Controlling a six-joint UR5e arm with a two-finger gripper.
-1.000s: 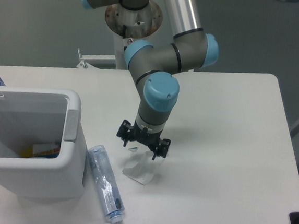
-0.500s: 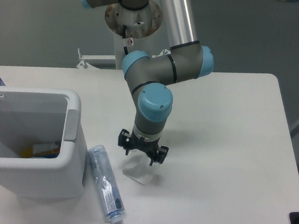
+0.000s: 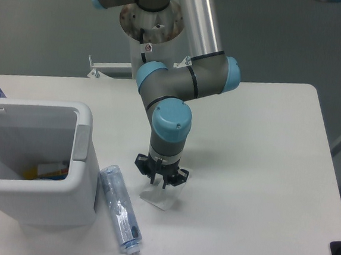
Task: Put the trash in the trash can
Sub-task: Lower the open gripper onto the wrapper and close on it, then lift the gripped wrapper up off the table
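With the gripper point(image 3: 160, 181) set low over the wrapper point(image 3: 159, 197), its grip state not discernible, the thin plastic should be pinched firmly before it is carried to the bin point(image 3: 33, 157).

Even, diffuse overhead light; soft, slightly grainy picture.
The white rectangular table point(image 3: 264, 147) reads bright without harsh glare, and the grey-and-blue jointed robot arm point(image 3: 172, 113) casts only a faint shadow beside its base. Fine detail is mildly blurred throughout; the silver tube shows a soft sheen.
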